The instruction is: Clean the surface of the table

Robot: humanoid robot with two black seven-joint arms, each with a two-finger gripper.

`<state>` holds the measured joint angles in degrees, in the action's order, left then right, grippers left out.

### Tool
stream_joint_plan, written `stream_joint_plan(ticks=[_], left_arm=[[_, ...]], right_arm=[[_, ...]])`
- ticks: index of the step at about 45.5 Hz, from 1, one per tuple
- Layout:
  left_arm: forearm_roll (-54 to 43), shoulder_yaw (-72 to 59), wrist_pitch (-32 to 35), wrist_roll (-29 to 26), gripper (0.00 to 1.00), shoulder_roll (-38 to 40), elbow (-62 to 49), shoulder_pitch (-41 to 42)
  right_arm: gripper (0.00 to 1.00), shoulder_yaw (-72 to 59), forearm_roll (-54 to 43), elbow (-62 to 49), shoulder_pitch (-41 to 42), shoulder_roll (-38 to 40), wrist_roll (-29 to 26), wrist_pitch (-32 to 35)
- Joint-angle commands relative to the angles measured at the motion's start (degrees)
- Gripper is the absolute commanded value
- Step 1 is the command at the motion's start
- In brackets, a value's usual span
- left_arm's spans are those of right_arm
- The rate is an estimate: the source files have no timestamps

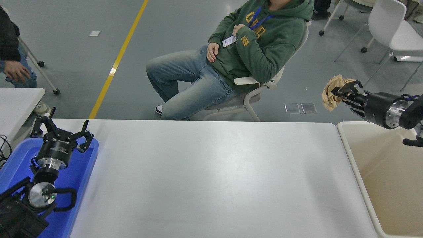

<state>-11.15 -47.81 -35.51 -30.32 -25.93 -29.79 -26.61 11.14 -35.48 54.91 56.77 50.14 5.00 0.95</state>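
We are viewing the right gripper (342, 93) pinching a crumpled brown paper wad (331, 96) in the air beside the beige bin (350, 155), the white table surface (211, 178) lying below, the left gripper (62, 132) resting spread over the blue tray (82, 172).

The counter (211, 178) is a large, plain white, smooth rectangular top with rounded far corners, lying flat and filling most of the lower view. Its surface shows soft light reflections near the middle. It runs lengthwise from left to right across the view.
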Motion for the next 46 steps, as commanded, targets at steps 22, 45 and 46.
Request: stream_joint_plan(ticks=[22, 45, 46], left_arm=[[-0.02, 0.0, 0.0, 0.0, 1.0, 0.0, 0.0, 0.07], [-0.02, 0.0, 0.0, 0.0, 1.0, 0.0, 0.0, 0.07], [-0.02, 0.0, 0.0, 0.0, 1.0, 0.0, 0.0, 0.07]], right_arm=[[0.0, -4.46, 0.68, -44.1, -4.03, -17.27, 0.09, -4.99], [0.0, -4.99, 0.68, -48.67, -4.91, -22.1, -0.52, -9.82], [0.0, -4.99, 0.68, -48.76, -5.08, -22.1, -0.52, -9.82]])
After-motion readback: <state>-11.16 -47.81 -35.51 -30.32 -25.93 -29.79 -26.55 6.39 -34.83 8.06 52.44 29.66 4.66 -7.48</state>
